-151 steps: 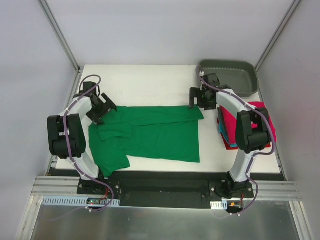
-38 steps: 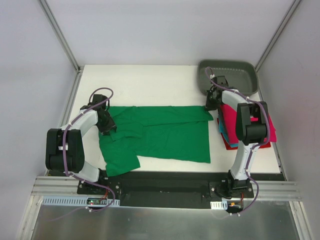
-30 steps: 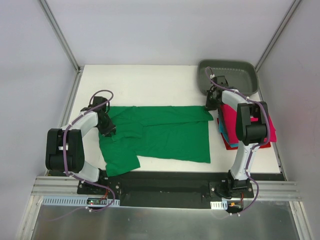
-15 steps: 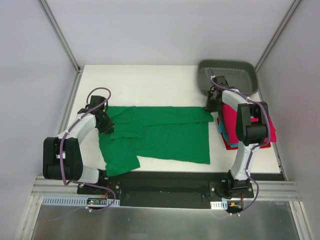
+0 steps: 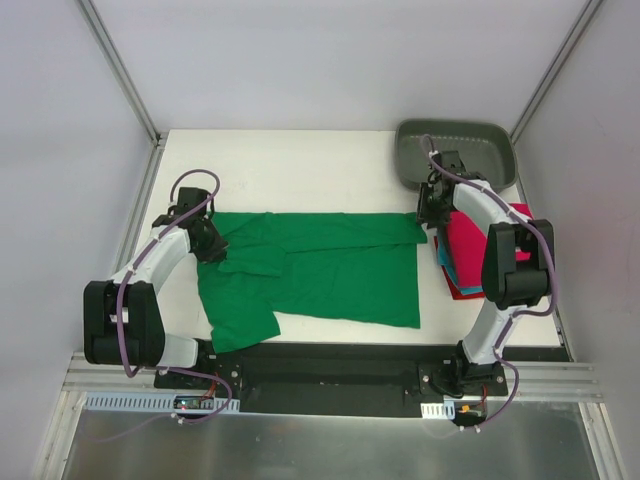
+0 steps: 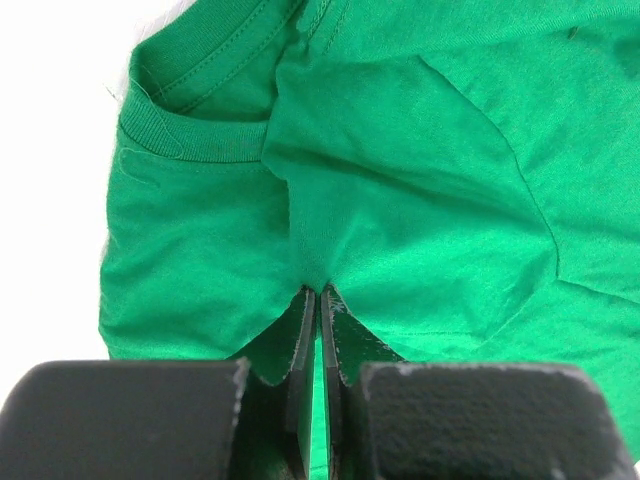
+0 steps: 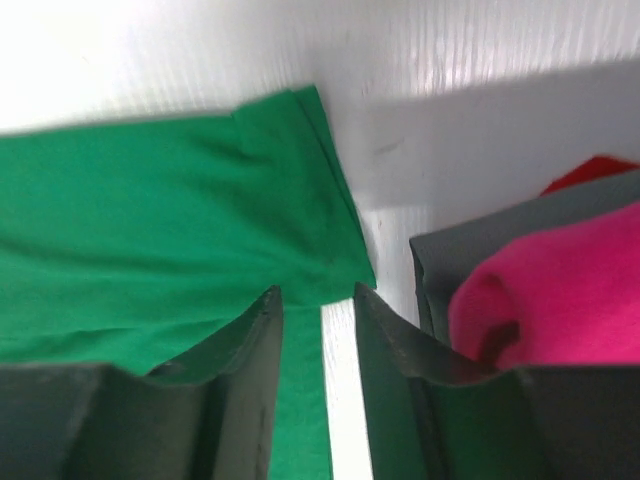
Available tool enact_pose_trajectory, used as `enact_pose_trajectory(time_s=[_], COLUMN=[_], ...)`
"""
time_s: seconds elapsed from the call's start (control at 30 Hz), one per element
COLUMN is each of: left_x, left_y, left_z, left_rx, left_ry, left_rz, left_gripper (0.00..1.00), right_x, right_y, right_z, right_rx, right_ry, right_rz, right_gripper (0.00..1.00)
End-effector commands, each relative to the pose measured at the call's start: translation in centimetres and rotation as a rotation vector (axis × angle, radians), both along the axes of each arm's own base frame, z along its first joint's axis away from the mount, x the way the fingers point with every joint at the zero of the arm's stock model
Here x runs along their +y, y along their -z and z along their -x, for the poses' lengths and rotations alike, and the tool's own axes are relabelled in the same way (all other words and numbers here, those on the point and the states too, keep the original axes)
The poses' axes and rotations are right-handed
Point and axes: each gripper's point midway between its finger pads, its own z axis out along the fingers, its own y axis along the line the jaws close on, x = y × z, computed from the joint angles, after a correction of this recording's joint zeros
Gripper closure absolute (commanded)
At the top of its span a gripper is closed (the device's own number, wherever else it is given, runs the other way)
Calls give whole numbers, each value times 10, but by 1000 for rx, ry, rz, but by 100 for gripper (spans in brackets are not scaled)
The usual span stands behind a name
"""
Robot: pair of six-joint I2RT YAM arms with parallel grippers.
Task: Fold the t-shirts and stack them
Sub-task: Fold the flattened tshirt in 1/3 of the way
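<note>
A bright green t-shirt (image 5: 320, 268) lies spread flat on the white table, its collar to the left. My left gripper (image 5: 210, 246) is shut on a pinch of green cloth just below the collar (image 6: 200, 140); its fingertips (image 6: 318, 296) meet where the fabric puckers. My right gripper (image 5: 431, 214) hangs open over the shirt's far right corner (image 7: 330, 250), with the hem edge showing between its fingers and not gripped. Right of it sits a stack of folded t-shirts, crimson-pink (image 5: 466, 238) on top, with teal (image 5: 446, 263) and red (image 5: 463, 291) edges below.
A grey plastic tray (image 5: 470, 145) stands at the back right corner, just behind my right gripper. The folded stack (image 7: 540, 290) is close on that gripper's right. Bare white table (image 5: 300, 170) runs behind the green shirt.
My left gripper has closed on the green cloth near the collar and moved slightly toward the front. My right gripper has partly closed, and its arm has swung a little to the right.
</note>
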Motion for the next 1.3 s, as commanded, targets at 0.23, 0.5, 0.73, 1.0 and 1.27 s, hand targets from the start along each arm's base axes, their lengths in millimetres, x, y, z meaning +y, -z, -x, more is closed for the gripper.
enact_pose_trajectory(time_s=[0.23, 0.5, 0.73, 1.0, 1.27], left_x=[-4, -3, -2, -3, -1], left_y=[-14, -11, -10, -15, -30], left_z=[-4, -3, -3, -10, -24], left_rx=[-30, -18, -16, -32, -77], left_ry=[4, -1, -3, 4, -1], left_rz=[12, 10, 4, 6, -5], left_gripper=[100, 100, 100, 100, 100], right_x=[-13, -12, -8, -4, -2], right_y=[26, 44, 54, 52, 23], right_z=[33, 34, 31, 28, 25], right_rx=[143, 182, 193, 185, 116], right_ry=[43, 65, 64, 40, 27], right_rz=[65, 84, 71, 58, 64], right_gripper=[66, 67, 69, 88, 99])
